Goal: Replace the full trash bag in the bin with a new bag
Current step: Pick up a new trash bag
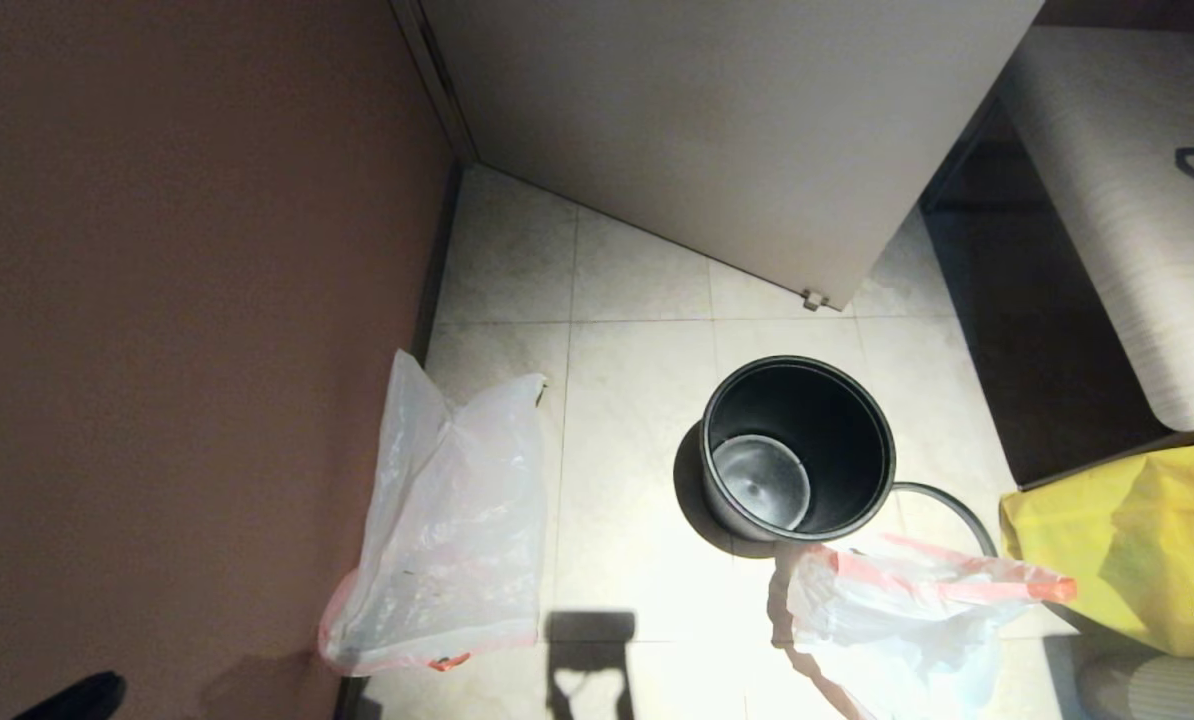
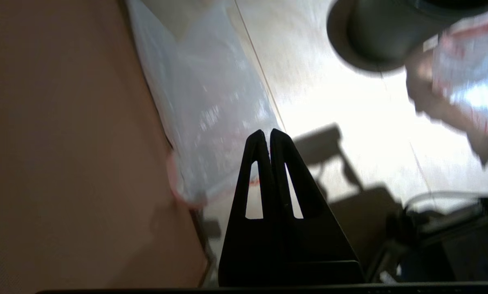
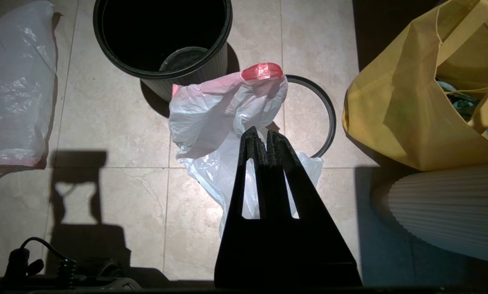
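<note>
The bin (image 1: 795,448) stands unlined mid-floor, its grey hoop (image 1: 957,505) lying beside it so a bag can go in. Both the left pincer (image 2: 266,132) and right pincer (image 3: 258,134) are closed, empty.

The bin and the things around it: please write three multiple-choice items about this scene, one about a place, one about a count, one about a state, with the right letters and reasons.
1. Where does the grey hoop lie?
A. on the floor beside the bin
B. on the bin's rim
C. inside the yellow bag

2. How many whitish plastic bags lie on the floor?
A. one
B. two
C. four

3. What is in the bin?
A. a full bag
B. a new bag
C. no bag

Answers:
1 A, the hoop rests on the tiles between the bin and the yellow bag.
2 B, one bag by the wall, one crumpled bag with a red band near the bin.
3 C, its bare glossy bottom shows.
</note>
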